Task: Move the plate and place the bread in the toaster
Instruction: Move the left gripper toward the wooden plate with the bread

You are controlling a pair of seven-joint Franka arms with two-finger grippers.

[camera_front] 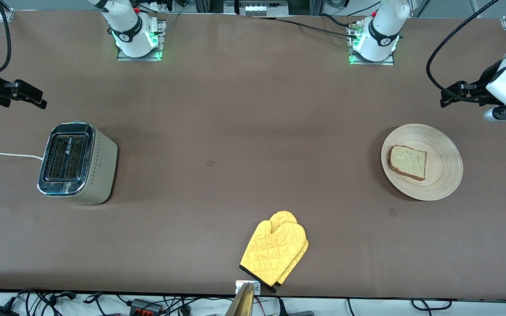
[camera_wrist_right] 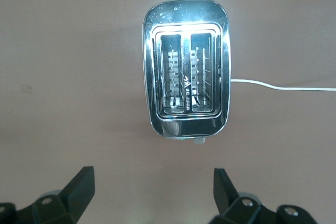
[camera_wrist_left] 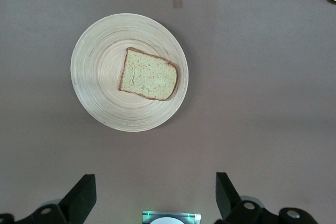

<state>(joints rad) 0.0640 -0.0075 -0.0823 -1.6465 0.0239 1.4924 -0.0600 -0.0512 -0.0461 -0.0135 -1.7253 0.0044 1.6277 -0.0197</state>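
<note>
I see the bread [camera_wrist_left: 148,74] lying on the plate [camera_wrist_left: 97,85] — both claws, left gripper [camera_wrist_left: 152,195] and right gripper [camera_wrist_right: 152,192], spread apart; the toaster [camera_wrist_right: 186,74] stands with both slots bare.

We see a brown table [camera_front: 253,131] under even light, and cables [camera_front: 147,303] trail along its pale near edge.
</note>
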